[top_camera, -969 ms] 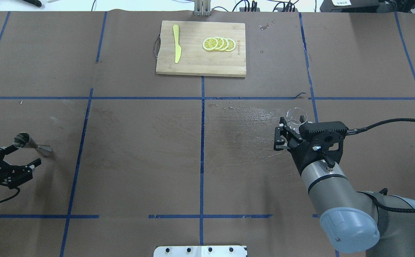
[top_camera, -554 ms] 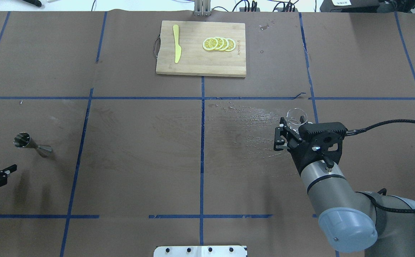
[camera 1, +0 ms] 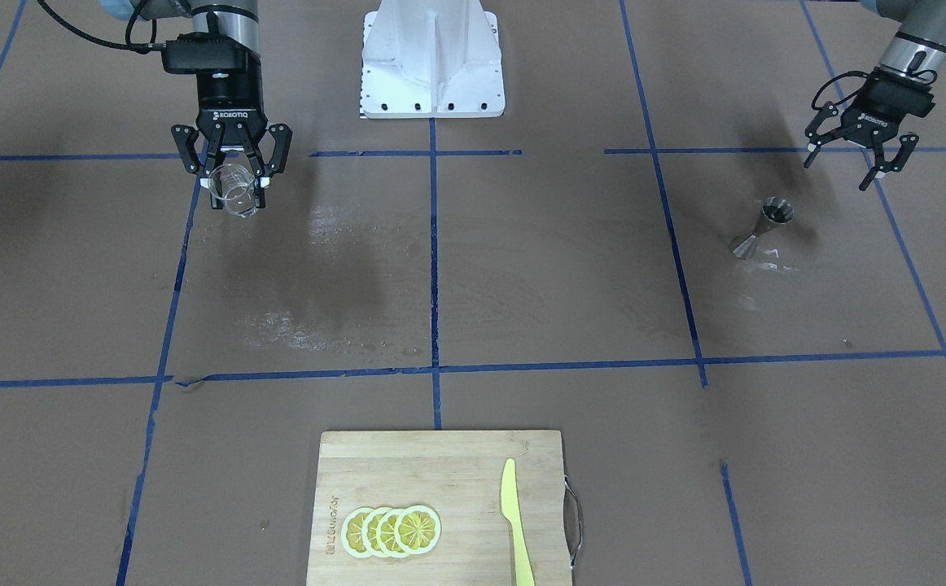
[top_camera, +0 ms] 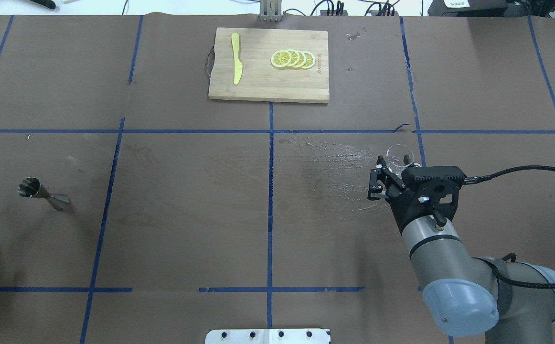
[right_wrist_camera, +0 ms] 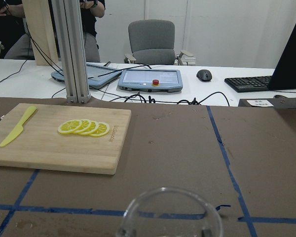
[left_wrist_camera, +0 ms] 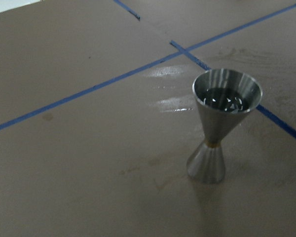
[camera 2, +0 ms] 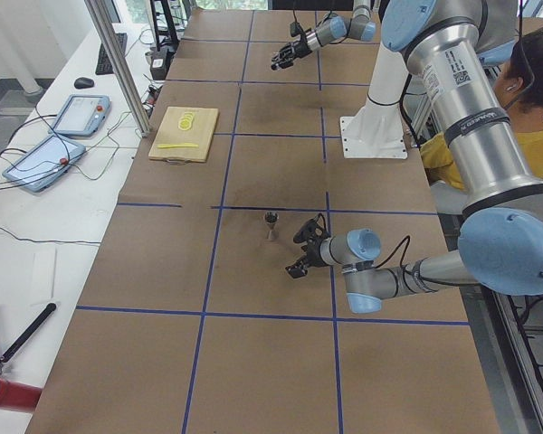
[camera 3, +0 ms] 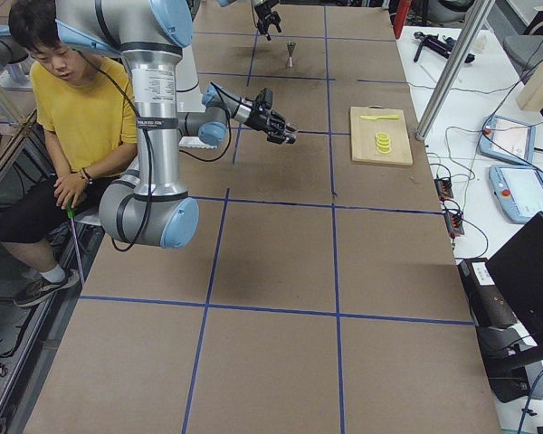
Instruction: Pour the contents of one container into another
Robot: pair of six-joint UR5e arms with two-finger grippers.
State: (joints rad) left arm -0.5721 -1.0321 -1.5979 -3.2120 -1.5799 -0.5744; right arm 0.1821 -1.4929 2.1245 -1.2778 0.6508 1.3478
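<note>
Starting closest to the robot, the left gripper (camera 1: pixel 838 171) hangs over the brown counter (top_camera: pixel 186 215) with its fingers spread wide and nothing between them. Across on the other side, the right gripper (camera 1: pixel 236 194) is clamped on the small clear glass cup (top_camera: pixel 398 155), one finger on each outer side of it. The cup's round rim fills the bottom edge of the right wrist view.

A little farther out from the left gripper, and clear of it, the metal jigger (left_wrist_camera: pixel 222 128) stands upright on its smaller cone. Liquid glints in the upper cone, and a few wet gleams (camera 1: pixel 770 259) sit on the counter just beside its foot. Jigger and cup are well apart, at opposite ends of the counter.

Moving on, a broad wet sheen (top_camera: pixel 325 155) spreads over the paper beside the cup, toward the middle blue tape line.

Farthest out lies the bamboo cutting board (top_camera: pixel 268 88). It carries a row of overlapping lemon slices (top_camera: pixel 293 59) and a yellow plastic knife (top_camera: pixel 236 57), set apart from each other.
</note>
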